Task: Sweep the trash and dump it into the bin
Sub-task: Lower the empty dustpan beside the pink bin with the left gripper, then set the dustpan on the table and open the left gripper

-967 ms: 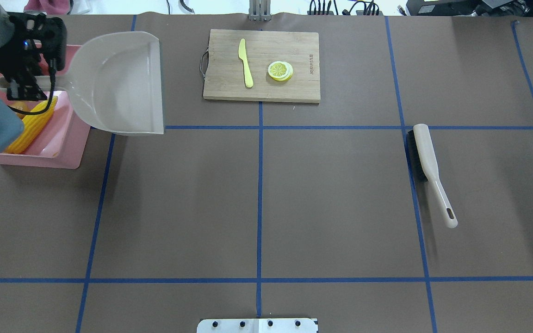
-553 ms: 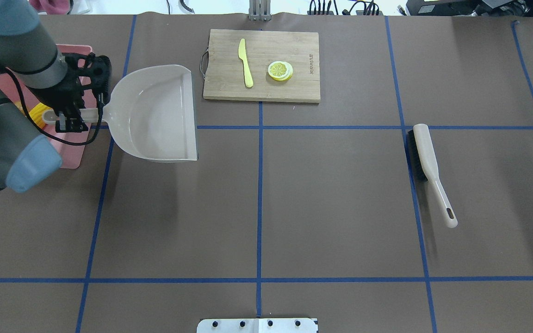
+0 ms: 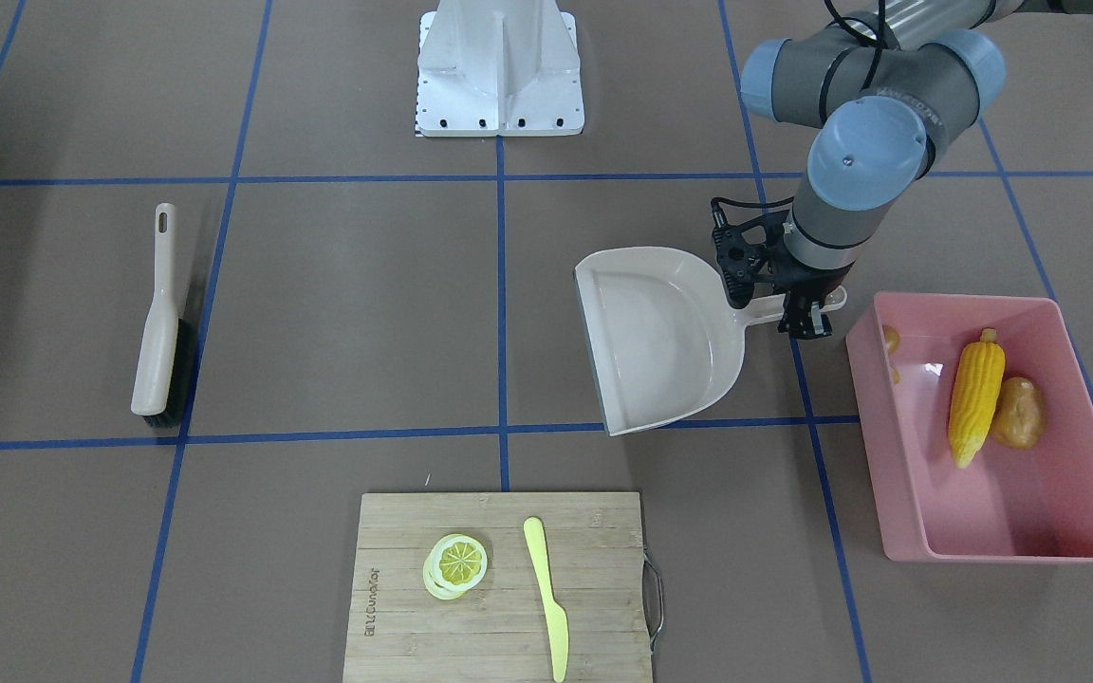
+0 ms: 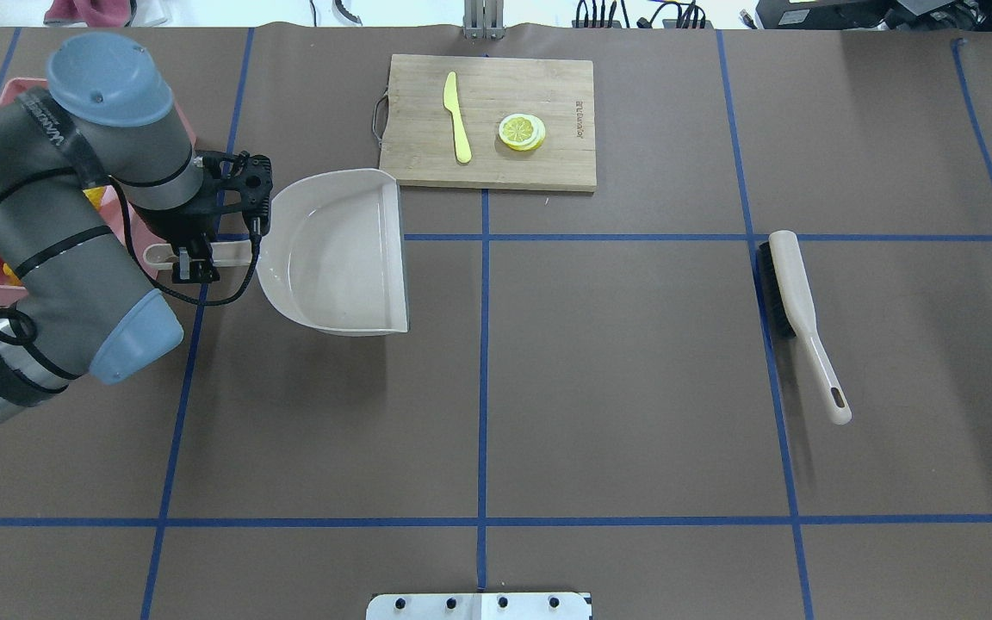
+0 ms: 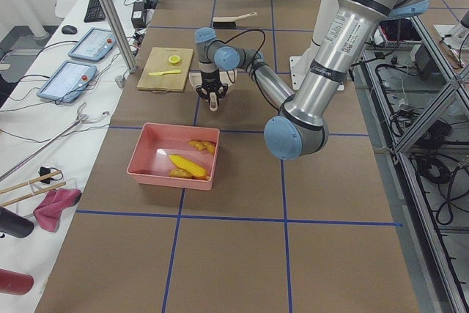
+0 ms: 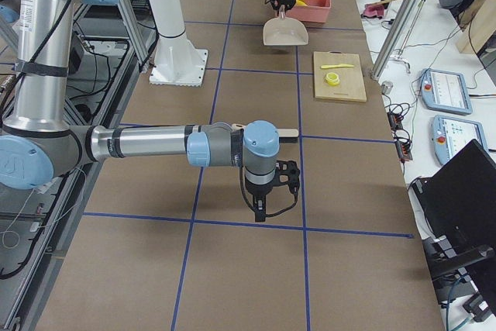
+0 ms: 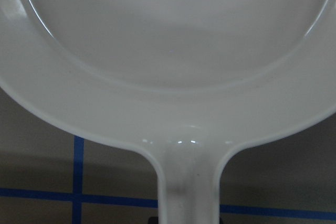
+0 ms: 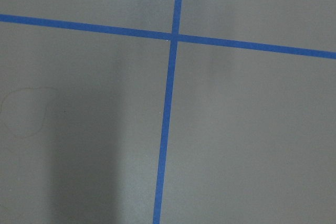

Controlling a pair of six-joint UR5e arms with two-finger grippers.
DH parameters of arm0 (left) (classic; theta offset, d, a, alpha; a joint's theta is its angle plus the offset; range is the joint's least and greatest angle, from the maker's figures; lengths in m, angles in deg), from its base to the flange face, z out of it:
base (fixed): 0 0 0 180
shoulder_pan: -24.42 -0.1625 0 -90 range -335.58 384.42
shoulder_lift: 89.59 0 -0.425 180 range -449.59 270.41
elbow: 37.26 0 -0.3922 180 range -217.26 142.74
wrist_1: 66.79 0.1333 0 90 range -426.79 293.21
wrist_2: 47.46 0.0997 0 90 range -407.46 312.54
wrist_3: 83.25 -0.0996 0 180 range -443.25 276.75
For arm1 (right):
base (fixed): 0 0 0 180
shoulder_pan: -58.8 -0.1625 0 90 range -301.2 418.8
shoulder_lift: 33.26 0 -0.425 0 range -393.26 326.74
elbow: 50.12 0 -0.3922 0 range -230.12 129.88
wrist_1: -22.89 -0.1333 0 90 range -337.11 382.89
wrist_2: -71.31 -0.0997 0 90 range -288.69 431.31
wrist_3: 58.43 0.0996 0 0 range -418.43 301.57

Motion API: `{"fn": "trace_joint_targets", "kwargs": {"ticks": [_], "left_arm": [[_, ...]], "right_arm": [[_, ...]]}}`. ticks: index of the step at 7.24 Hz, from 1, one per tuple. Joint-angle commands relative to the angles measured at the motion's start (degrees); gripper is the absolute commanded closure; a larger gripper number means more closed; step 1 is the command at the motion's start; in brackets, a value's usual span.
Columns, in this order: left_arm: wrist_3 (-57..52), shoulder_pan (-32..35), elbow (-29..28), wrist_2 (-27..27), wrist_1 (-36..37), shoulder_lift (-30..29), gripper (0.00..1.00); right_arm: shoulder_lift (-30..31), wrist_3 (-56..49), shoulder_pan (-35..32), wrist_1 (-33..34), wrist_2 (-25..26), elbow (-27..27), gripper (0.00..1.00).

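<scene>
Corn cob (image 3: 975, 389), ginger root (image 3: 891, 340) and potato (image 3: 1018, 413) lay in the pink bin (image 3: 888, 474) — dumping looked done. Left gripper (image 3: 805, 313) clamped the empty dustpan (image 3: 660, 351) by its handle, next due down on the desk (image 3: 319, 313); whether the right gripper (image 6: 260, 215) was open or closed could not be told.

left arm (image 4: 65, 250) bent, left pincer (image 4: 193, 263) down, clamped on dustpan handle (image 4: 233, 251), right arm (image 6: 147, 143) bent, right pincer (image 6: 262, 208) downward

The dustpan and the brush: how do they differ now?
The dustpan is held at its handle by the left gripper; the brush lies free on the table. The dustpan is a wide, empty scoop; the brush is long and narrow, with dark bristles. Both are beige with a handle.
</scene>
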Motion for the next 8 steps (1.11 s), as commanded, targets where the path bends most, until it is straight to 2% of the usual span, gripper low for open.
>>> {"fn": "trace_joint_targets", "kwargs": {"ticks": [1,3,8], "left_arm": [[0.3,-2.0,-3.7,0.3,-1.2,-1.7,1.0],[-0.6,-4.1,-3.6,4.1,-2.7,-1.7,1.0],[-7.0,-5.0,-3.2,5.9,-2.9,-0.8,1.0]], "right_arm": [[0.0,0.2,0.0,-3.5,-0.2,0.6,0.0],[0.2,0.2,0.0,-3.6,-0.3,0.6,0.0],[0.2,0.2,0.0,-3.6,-0.3,0.4,0.0]]}}
